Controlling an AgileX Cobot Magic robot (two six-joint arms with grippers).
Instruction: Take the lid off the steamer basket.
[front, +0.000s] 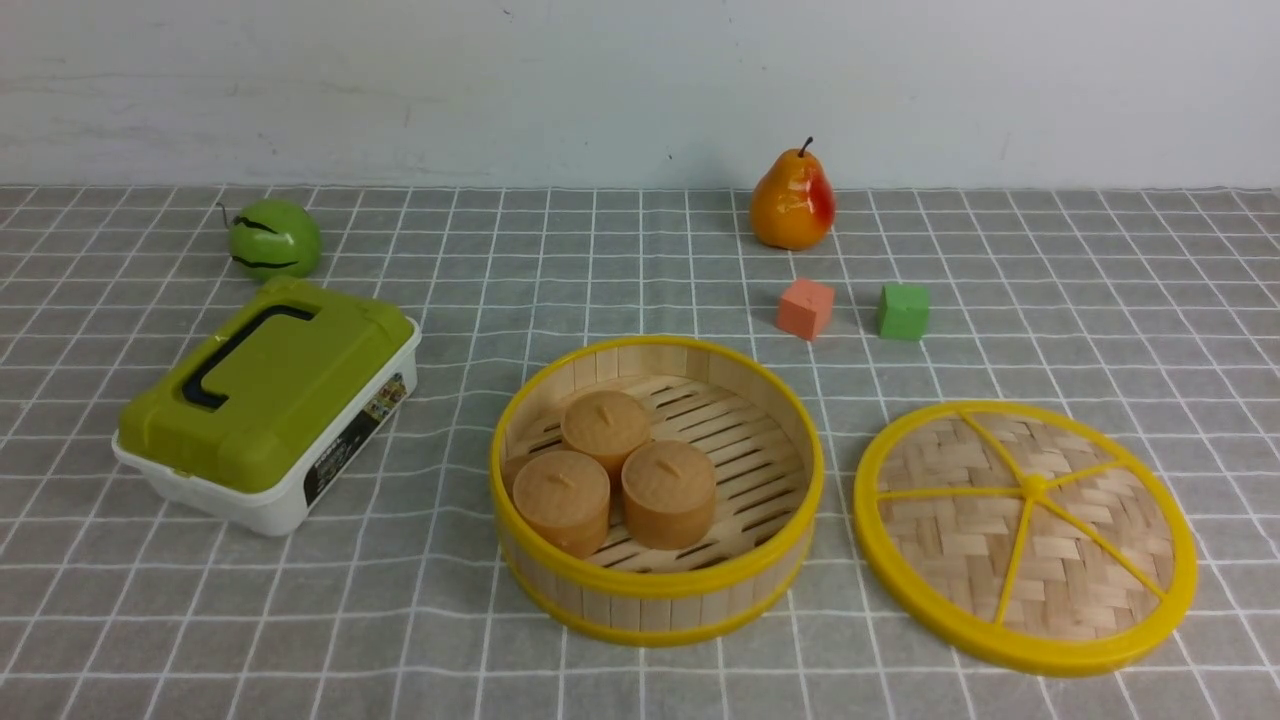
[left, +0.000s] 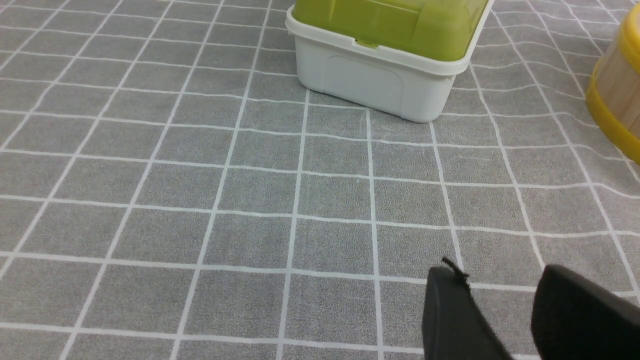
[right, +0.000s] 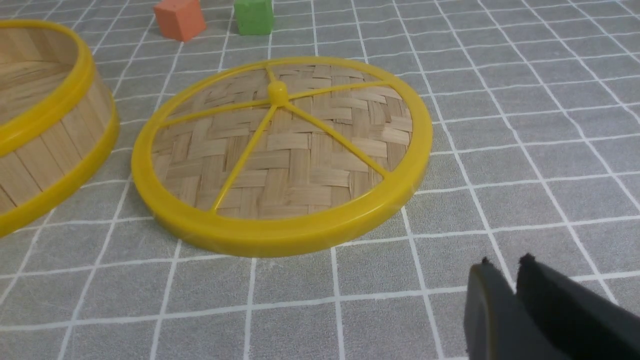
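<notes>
Woven bamboo lid (front: 1030, 540) laid just beside the open steamer basket (front: 655, 590); left gripper (left: 487, 295) spread, right gripper (right: 505, 270) seemingly slightly parted, both empty.

The left gripper (left: 492, 267) shows in its own wrist view, its two dark fingers parted, a clear gap between the tips and nothing held in it (a thin dark spur pokes from one tip). The right gripper (right: 506, 260) shows in its wrist view too, its fingertips near each other with a narrow gap between (a much slimmer one than the left's), and nothing is held there either. Neither arm shows in the front view; the wrists themselves are out of sight.
</notes>
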